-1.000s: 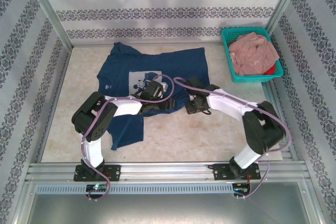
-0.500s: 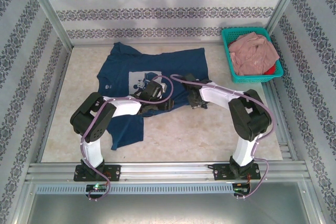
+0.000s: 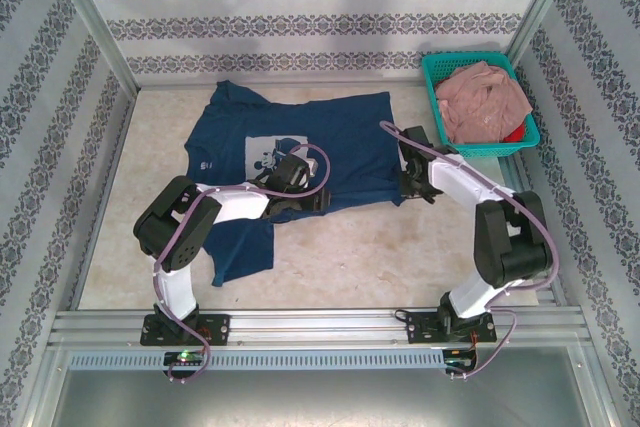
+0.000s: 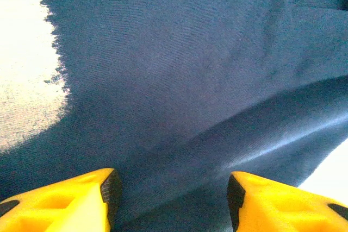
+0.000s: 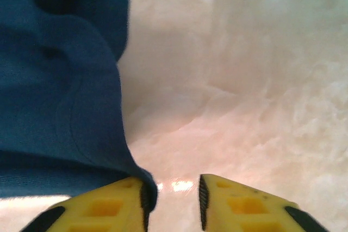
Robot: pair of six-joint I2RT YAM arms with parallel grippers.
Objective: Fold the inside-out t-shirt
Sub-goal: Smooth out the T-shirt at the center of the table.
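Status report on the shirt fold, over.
Left tool open, low over the shirt. Right tool open at the shirt's right edge. Basket off to the right, clear of both.

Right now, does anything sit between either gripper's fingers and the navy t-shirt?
Nothing visible does. The left gripper hangs open directly over the navy t-shirt. The right gripper is open at its right edge, with cloth at one finger's tip. The green basket stands apart, in the far right corner.

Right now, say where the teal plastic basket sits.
Top view: the teal basket sits in the far right corner of the beige table, right of the dark navy t-shirt.
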